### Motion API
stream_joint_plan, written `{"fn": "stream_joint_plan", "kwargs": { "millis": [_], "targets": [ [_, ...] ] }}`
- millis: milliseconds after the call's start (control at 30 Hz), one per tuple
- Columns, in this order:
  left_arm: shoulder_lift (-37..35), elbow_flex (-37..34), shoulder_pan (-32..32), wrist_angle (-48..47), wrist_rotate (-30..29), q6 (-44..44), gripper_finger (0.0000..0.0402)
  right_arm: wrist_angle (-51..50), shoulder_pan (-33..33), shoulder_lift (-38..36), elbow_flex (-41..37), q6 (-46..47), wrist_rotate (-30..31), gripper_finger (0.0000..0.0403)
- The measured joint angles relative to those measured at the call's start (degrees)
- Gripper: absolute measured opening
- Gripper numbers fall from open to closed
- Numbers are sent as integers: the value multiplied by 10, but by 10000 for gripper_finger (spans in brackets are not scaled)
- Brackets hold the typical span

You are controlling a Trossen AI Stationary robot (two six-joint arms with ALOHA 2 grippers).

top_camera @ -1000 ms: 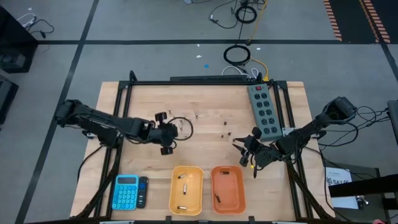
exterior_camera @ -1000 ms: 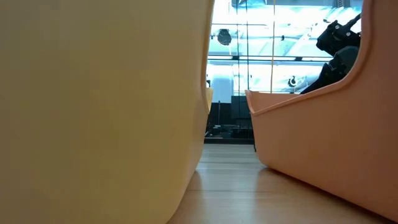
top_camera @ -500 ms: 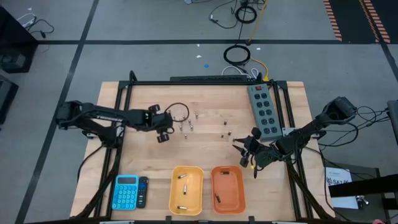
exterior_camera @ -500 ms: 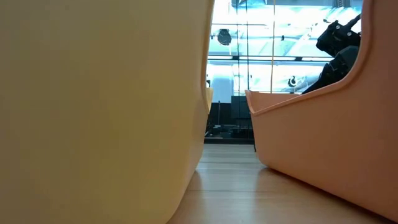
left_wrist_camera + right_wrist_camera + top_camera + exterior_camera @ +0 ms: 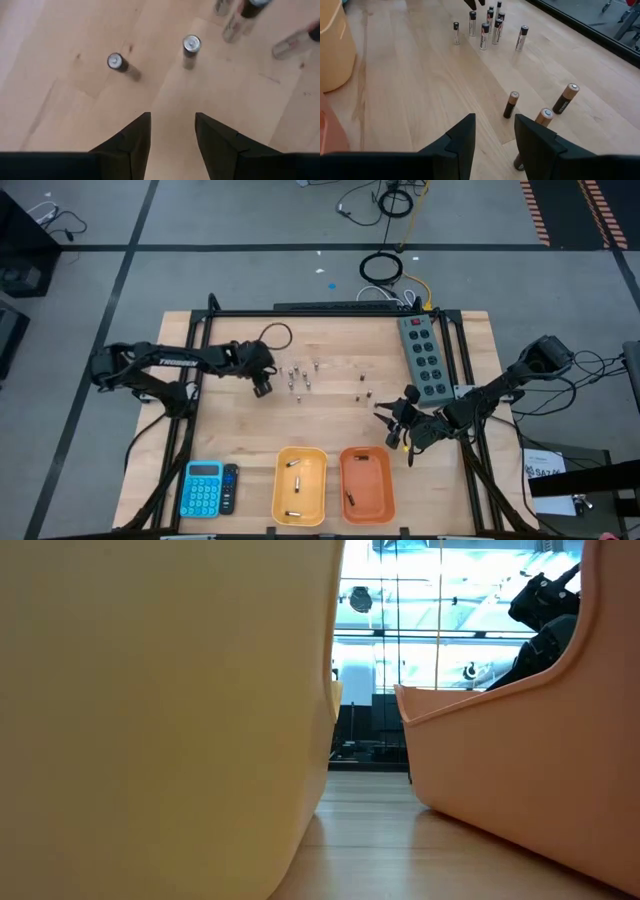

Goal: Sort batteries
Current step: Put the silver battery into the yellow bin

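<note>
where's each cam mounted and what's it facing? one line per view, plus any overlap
High: above the table, straight down; both arms, left gripper near the standing batteries, right gripper by the power strip.
Low: table height, wedged between yellow bin and orange bin; a dark arm part at upper right.
Left wrist: looks down past its open fingers at upright batteries.
Right wrist: looks past its open fingers across the table.
Shared: right wrist and high both show the battery cluster.
</note>
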Motion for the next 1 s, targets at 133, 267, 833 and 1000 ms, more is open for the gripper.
{"fn": "stream_joint_plan", "kwargs": {
  "millis": [133, 267, 833, 1000],
  "targets": [
    [0, -15, 36, 34, 17, 15, 164, 0, 0, 0, 0, 0, 0, 128],
    [0, -18, 62, 59, 36, 30, 164, 0, 0, 0, 0, -2, 0, 128],
    [52, -18, 91, 146, 68, 46, 164, 1, 0, 0, 0, -1, 0, 128],
    [73, -18, 91, 181, 62, 48, 164, 1, -1, 0, 0, 0, 0, 128]
  ]
}}
